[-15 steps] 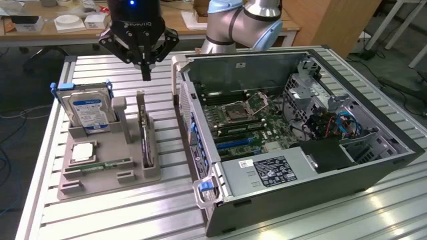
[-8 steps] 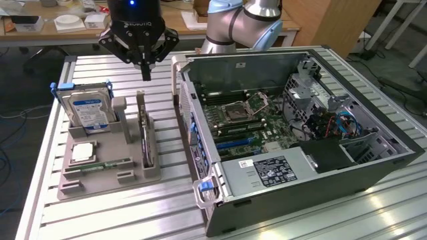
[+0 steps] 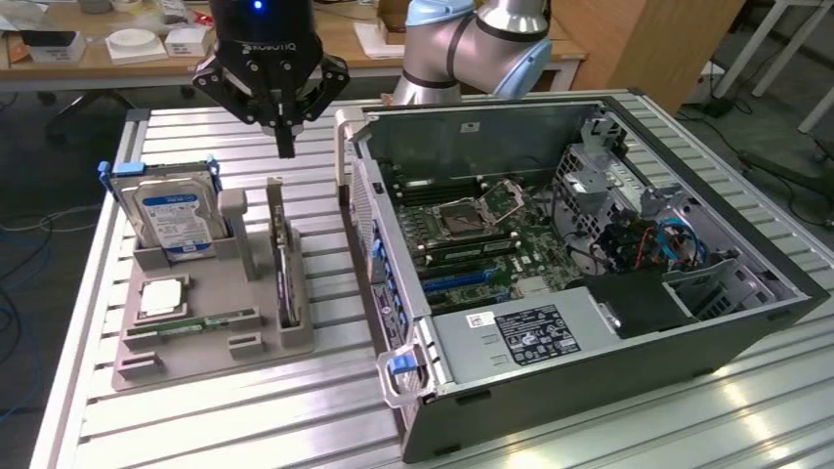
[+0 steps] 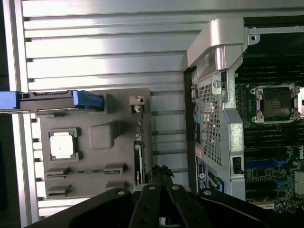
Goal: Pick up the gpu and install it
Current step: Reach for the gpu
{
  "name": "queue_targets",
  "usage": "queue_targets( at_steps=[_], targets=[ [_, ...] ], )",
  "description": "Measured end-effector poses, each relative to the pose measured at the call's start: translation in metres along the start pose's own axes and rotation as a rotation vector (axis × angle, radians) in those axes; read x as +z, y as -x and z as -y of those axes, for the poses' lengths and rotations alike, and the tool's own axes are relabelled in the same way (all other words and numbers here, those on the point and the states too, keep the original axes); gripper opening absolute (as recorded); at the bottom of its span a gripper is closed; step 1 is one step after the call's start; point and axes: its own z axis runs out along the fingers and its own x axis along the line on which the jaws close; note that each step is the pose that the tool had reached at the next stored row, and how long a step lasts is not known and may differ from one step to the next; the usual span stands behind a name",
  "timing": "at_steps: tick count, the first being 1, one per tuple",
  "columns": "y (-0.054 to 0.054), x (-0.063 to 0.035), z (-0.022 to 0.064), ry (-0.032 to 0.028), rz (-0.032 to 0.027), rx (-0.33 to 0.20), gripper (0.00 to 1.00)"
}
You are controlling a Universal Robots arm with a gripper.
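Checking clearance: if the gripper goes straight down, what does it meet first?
Probably the gpu, standing on edge in the tray below the gripper. Depth is unclear: it may just miss the card's end.

Wooden desk behind a slatted metal table.
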Motion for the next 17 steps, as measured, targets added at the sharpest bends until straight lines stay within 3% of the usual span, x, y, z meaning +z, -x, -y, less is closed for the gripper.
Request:
queue_targets(
  at_steps=[3,17],
  targets=[
    [-0.001,0.0,0.0001,-0.0001,0.0,0.0,0.1],
    [-0.025,-0.0006,0.0019,0.0,0.0,0.0,0.1]
  ],
)
